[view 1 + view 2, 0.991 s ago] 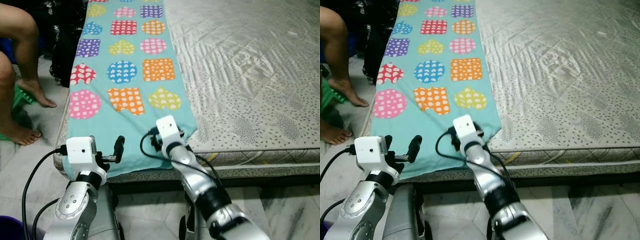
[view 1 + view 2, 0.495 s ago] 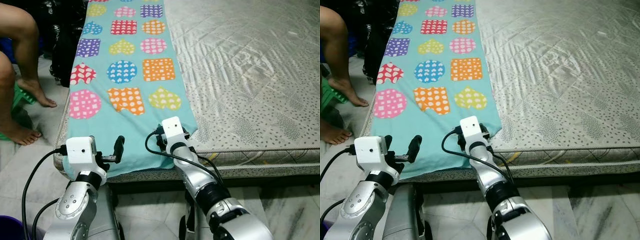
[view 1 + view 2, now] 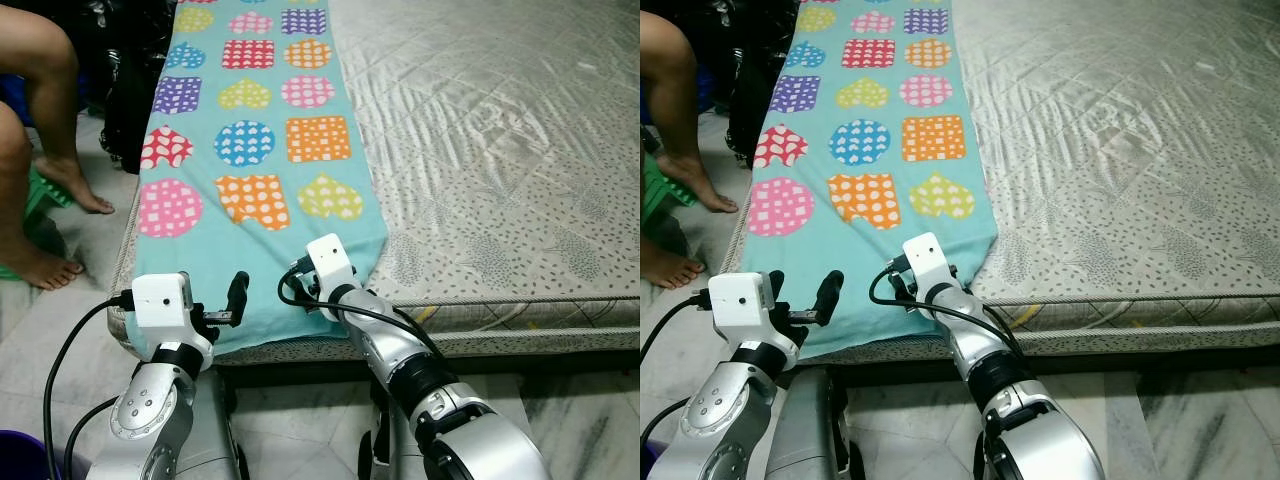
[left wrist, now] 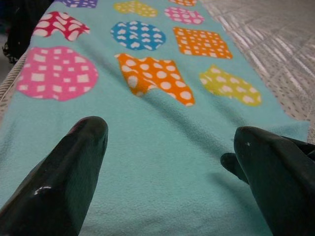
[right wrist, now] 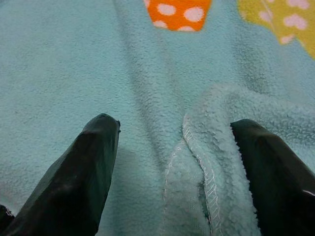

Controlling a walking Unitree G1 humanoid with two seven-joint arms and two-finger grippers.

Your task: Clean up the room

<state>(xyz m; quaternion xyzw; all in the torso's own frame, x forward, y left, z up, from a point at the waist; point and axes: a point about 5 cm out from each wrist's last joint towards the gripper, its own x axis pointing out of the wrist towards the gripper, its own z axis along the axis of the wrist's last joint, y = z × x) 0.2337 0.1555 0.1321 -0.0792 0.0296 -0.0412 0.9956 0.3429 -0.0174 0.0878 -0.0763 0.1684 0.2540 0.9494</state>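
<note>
- A turquoise fleece blanket (image 3: 250, 150), printed with dotted hearts, circles and squares in pink, orange, blue, yellow and purple, lies in a long strip along the left side of a bed.
- The mattress (image 3: 500, 150) beside it is bare, grey and quilted, with a speckled border at its near edge.
- The blanket's near end hangs a little over the mattress edge, just in front of the robot.
- The left end effector (image 4: 172, 162) hovers low over the plain turquoise part near that end, its two black fingers (image 4: 64, 167) spread wide and holding nothing.
- The right end effector (image 5: 172, 162) is down at the blanket's near right corner; its fingers (image 5: 83, 172) are spread, with a folded-up hem of the fleece, white stitching showing, bunched between them.
- In the head views the right wrist (image 3: 330, 265) sits on the blanket just below the yellow heart.
- A person's bare legs and feet (image 3: 40, 150) rest on the tiled floor (image 3: 80, 330) to the left of the bed.
</note>
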